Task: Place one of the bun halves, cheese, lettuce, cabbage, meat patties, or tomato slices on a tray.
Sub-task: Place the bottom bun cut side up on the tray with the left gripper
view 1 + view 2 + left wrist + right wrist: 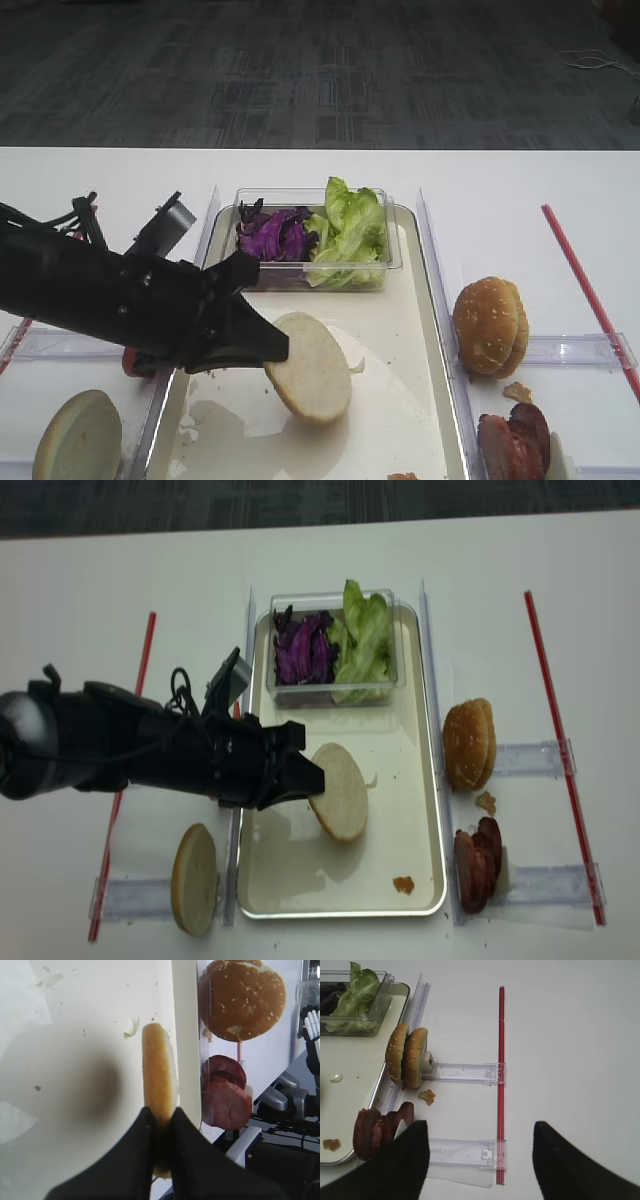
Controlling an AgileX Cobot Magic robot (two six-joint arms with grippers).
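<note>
The left gripper [272, 347] reaches in over the tray [430, 300] from its left rim, and its black fingers [182, 1135] are clamped on the near edge of a pale, flat bun half [310, 366]. The left wrist view shows the bun half edge-on, pinched between the two fingers and sticking straight out ahead of them. In the high views the disc hangs tilted just beyond the fingertips, above the cream floor of the tray; whether its lower edge touches the floor cannot be told.

Beyond the fingers, at the tray's far end, a clear plastic tub [385, 262] holds the cabbage [272, 233] and the lettuce [350, 232] side by side. Across the tray from the fingers, on the white worktop [520, 190], stand two sesame buns [490, 325] on edge, with the meat patties [515, 440] nearer the camera. Another pale bun half [78, 438] lies on the worktop nearer the camera than the left arm.

The right gripper [477, 1155] sits over the worktop right of the tray, its fingers [405, 1160] spread apart with nothing between them.
</note>
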